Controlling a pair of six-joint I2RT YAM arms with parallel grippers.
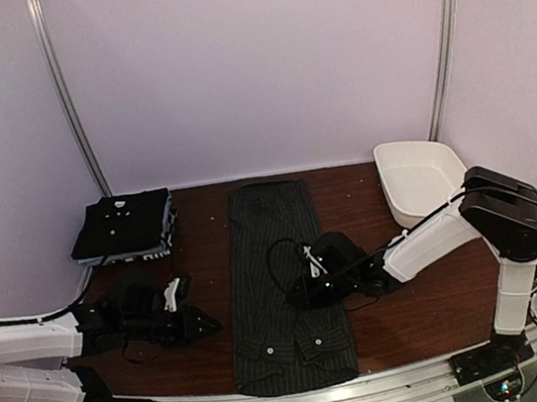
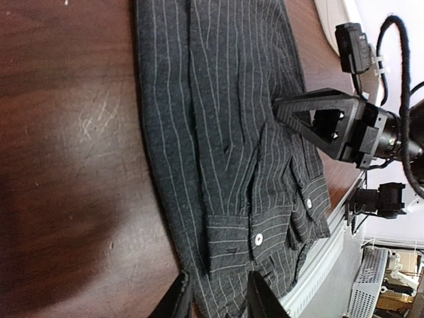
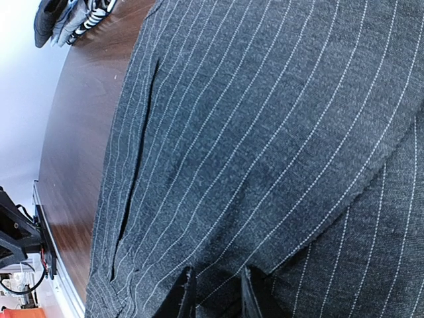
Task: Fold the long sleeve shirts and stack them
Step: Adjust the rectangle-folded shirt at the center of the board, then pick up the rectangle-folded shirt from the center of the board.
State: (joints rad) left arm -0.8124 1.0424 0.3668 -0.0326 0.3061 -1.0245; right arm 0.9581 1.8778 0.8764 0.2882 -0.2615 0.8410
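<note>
A charcoal pinstriped long sleeve shirt (image 1: pixel 278 280) lies folded into a long strip down the middle of the table, cuffs and white buttons at its near end (image 2: pixel 258 237). Another dark shirt (image 1: pixel 124 226) sits folded at the back left. My right gripper (image 1: pixel 299 292) is down on the strip's middle; its jaws (image 3: pixel 215 291) are opening, with no cloth pinched between them. My left gripper (image 1: pixel 211 324) sits at the strip's near left edge. Its fingers (image 2: pixel 218 295) stand apart, in the air just left of the cloth's edge.
A white plastic tub (image 1: pixel 421 180) stands at the back right. The right arm's black wrist (image 2: pixel 344 129) hangs over the shirt's right side. A metal rail (image 1: pixel 306 396) runs along the table's near edge. Bare brown wood (image 1: pixel 403 302) flanks the shirt.
</note>
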